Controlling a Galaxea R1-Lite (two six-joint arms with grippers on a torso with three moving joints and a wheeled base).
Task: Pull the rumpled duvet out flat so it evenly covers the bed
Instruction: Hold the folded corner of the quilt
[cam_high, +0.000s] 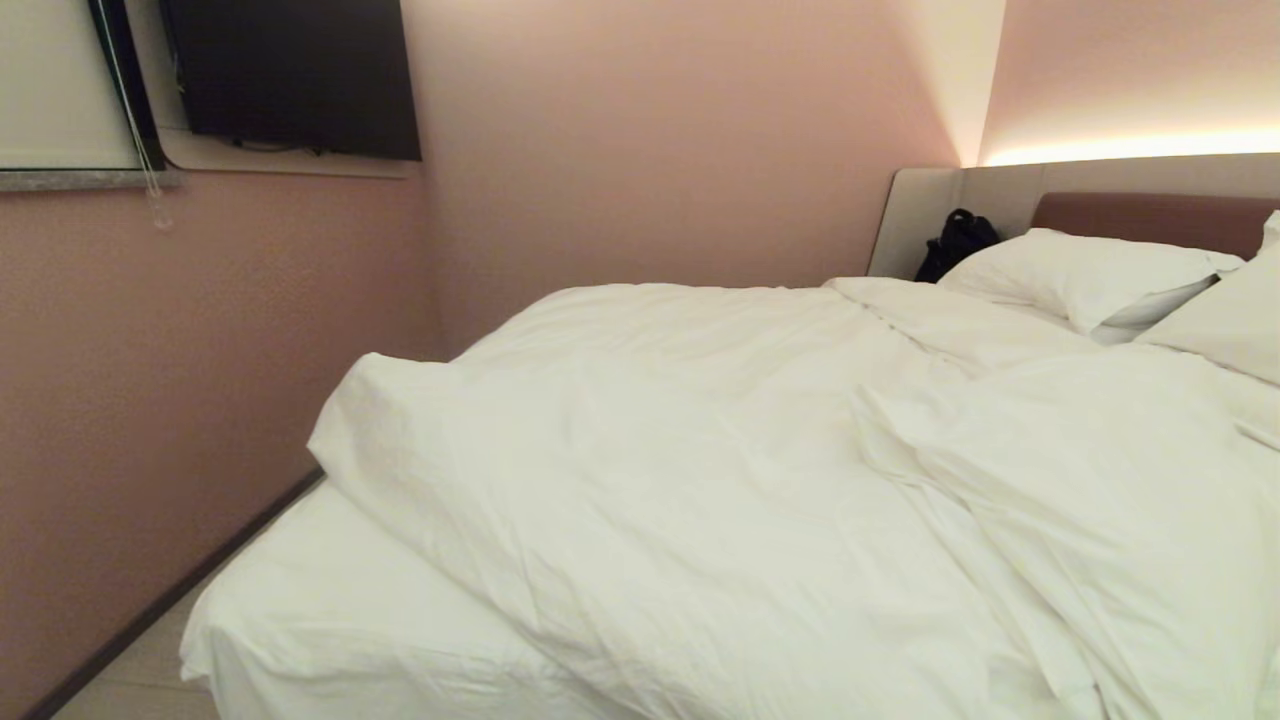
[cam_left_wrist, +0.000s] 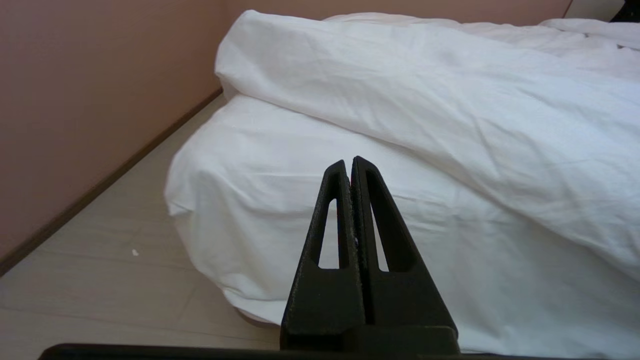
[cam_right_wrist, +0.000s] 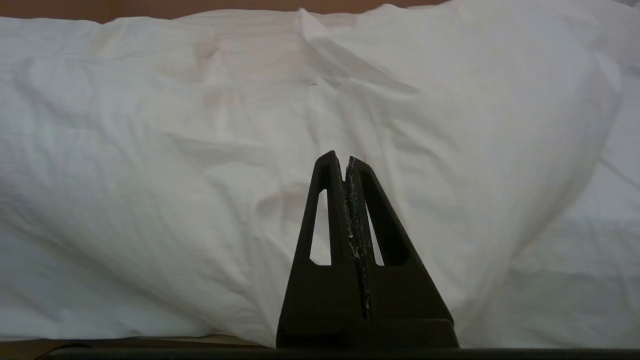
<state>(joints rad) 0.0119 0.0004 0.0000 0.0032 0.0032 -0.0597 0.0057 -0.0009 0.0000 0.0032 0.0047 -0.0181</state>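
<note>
Warm light is glowing from a strip above the headboard (cam_high: 1150, 222), washing the wall (cam_high: 650, 140) pink. The duvet (cam_high: 700, 470) is showing soft shadows in its folds. Both wrist views are looking cooler, evenly lit and sharp.

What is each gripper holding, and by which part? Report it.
Nothing. The left gripper and the right gripper are both shut on nothing, short of the duvet.

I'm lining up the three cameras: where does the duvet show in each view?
Head view: the duvet fills the centre and right, atop the bed.
Left wrist view: upper right, above the bare sheet.
Right wrist view: fills nearly the whole picture.
Shared landmark: the pink wall.
</note>
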